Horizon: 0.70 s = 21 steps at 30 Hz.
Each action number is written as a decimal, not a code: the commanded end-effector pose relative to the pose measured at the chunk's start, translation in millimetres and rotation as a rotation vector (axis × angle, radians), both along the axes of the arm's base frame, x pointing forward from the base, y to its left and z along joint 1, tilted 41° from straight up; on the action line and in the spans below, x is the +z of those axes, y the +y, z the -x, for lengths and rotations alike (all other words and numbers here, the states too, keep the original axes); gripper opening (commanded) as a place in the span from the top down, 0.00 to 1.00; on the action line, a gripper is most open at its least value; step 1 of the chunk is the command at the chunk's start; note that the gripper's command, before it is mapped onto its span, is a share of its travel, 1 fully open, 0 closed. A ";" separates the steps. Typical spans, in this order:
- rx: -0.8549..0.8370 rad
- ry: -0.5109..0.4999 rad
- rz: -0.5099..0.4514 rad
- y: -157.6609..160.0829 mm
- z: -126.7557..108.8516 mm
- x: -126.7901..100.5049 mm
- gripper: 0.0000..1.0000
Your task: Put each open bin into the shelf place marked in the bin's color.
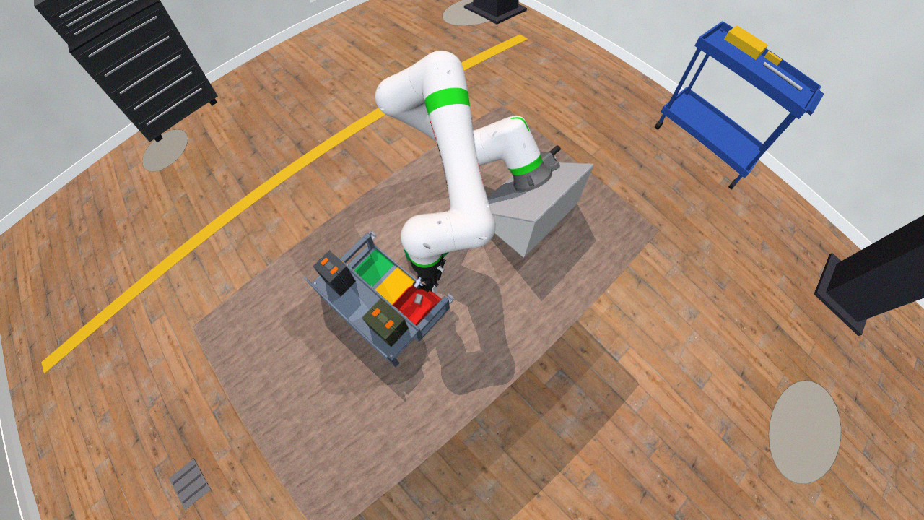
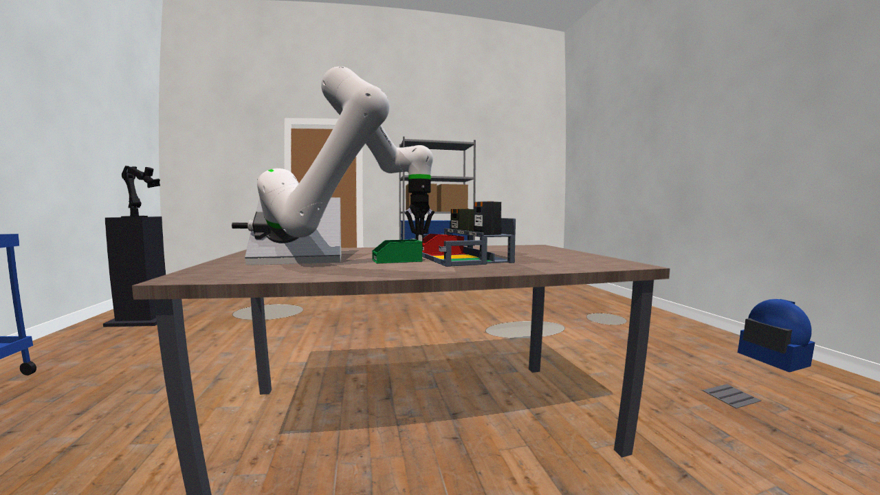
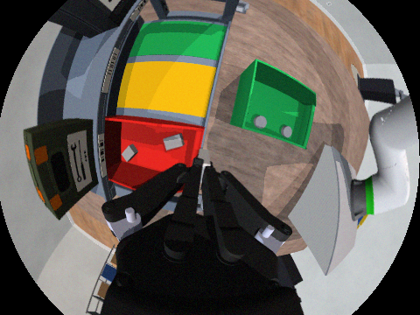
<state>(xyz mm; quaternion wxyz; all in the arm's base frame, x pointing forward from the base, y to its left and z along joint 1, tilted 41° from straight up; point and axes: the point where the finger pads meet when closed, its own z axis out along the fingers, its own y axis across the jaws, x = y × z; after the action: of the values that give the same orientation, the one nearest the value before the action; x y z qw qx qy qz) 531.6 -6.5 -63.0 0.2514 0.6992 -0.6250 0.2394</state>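
Note:
The red bin [image 1: 413, 315] [image 2: 443, 245] [image 3: 150, 151] stands in the shelf's end place, rear end toward the upper board, with two grey parts inside; it covers its mark. Whether its front is fully down behind the lip I cannot tell. My gripper [image 1: 424, 286] [image 2: 419, 236] [image 3: 202, 157] is shut and empty, pointing down, fingertips at the red bin's front end; contact is unclear. The green bin [image 2: 399, 252] [image 3: 273, 98] stands on the table before the shelf, askew in the wrist view, with two round grey parts. The arm hides it in the top view. The green mark [image 1: 373, 266] [image 3: 177, 41] is bare.
The yellow mark [image 1: 395, 284] [image 3: 166, 87] lies between the green mark and the red bin. An olive case [image 1: 385, 321] [image 2: 460, 219] [image 3: 57, 168] and a black case [image 1: 332, 273] [image 2: 490, 218] stand on the upper board. The shelf has raised end frames.

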 end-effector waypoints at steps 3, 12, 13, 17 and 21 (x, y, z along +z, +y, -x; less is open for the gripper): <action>0.000 0.000 0.000 0.5 -2.2 0.0 1.00; 0.000 0.000 0.000 0.6 -4.1 -0.1 1.00; 0.000 0.000 0.000 0.7 -4.3 -0.1 1.00; 0.000 0.000 0.000 0.7 -5.1 -0.2 1.00; 0.000 0.000 0.000 0.8 -5.6 -0.2 1.00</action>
<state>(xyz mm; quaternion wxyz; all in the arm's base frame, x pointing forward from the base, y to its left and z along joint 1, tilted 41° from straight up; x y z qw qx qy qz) 536.7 -6.1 -63.2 0.2514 0.6992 -0.6250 0.2394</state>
